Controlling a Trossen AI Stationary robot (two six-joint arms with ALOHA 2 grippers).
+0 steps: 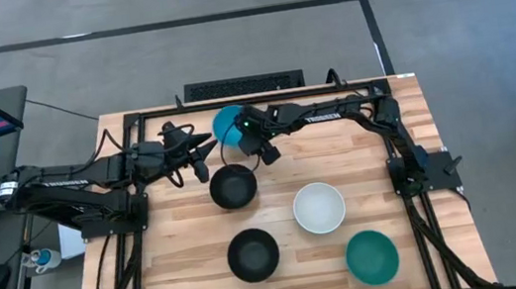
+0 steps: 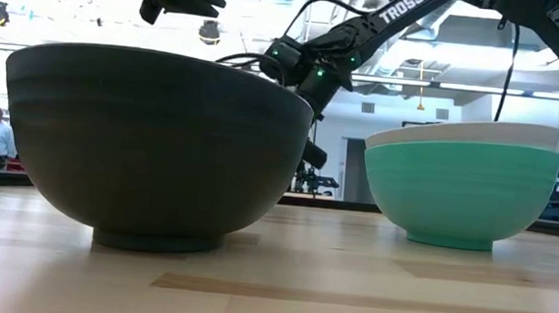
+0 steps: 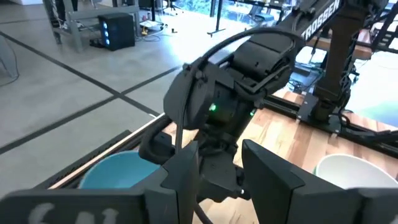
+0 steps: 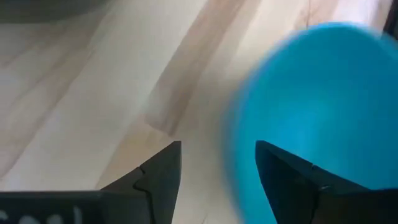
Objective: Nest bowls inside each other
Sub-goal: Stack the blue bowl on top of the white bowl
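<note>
The right tool [image 1: 261, 152] hangs over the light blue bowl [image 1: 227, 124] at the worktop's [image 1: 380, 158] far edge, its fingers parted moderately astride the bowl's rim without gripping it. The left tool [image 1: 207, 153] sits just beside that bowl, fingers also apart and holding nothing.

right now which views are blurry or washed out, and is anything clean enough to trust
Right wrist view: the blue bowl is smeared, its edge soft, beside the right gripper. Low view: bright ceiling lights wash out the room, and the near black bowl and teal bowl loom large. Left wrist view: glare on the floor beyond. High view: even light, crisp; trust it most.
</note>
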